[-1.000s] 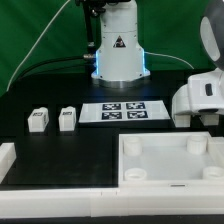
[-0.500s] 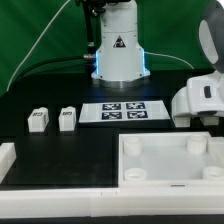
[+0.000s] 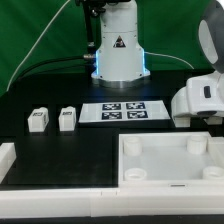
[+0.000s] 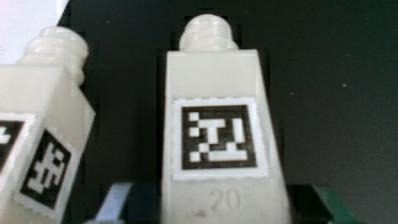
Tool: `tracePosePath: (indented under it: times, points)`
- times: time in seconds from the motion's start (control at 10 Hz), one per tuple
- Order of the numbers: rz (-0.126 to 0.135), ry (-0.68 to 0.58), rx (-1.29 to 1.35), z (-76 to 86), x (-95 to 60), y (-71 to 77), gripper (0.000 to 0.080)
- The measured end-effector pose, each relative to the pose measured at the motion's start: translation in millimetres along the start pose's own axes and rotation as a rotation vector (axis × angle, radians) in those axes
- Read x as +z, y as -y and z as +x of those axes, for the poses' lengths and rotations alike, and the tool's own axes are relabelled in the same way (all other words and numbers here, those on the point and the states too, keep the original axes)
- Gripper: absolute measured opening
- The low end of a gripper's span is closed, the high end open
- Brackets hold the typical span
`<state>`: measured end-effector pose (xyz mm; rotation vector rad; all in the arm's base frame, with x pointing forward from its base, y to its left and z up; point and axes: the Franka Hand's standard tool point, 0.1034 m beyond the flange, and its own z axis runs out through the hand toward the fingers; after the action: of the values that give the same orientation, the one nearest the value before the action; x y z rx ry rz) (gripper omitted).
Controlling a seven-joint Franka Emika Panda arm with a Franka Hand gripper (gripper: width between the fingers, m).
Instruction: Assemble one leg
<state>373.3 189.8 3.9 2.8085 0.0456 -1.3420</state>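
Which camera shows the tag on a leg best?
The wrist view: one leg fills the frame, its tag large and readable. The exterior view shows two legs only small, markings tiny.

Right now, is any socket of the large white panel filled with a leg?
Empty. All four sockets of the panel show bare in the exterior view; two legs sit apart on the table.

1. Exterior view: off the bench (image 3: 60, 95) near edge, raised, tilted down toward the arm base (image 3: 118, 50) at the far edge; mid range.
2. Wrist view: very close, one leg (image 4: 221, 120) filling frame, second leg (image 4: 39, 150) alongside.
3. Shared: black bench top; can't tell whether those match the two legs (image 3: 38, 120) in the exterior view.
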Motion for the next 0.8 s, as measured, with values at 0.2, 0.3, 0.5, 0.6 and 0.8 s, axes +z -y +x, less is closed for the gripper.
tracePosePath:
  times: [0.2, 0.3, 0.5, 0.6, 0.8]
  points:
    - [0.000, 0.000, 0.000, 0.0, -0.2, -0.1, 0.0291]
    - [0.000, -0.002, 0.001, -2.0, -2.7, -1.0, 0.0291]
    - [0.001, -0.015, 0.016, -21.6, -21.0, -12.0, 0.0291]
    - [0.001, -0.035, 0.024, -33.5, -31.7, -17.6, 0.0292]
    - [-0.006, -0.015, 0.027, -56.5, -48.2, -27.9, 0.0294]
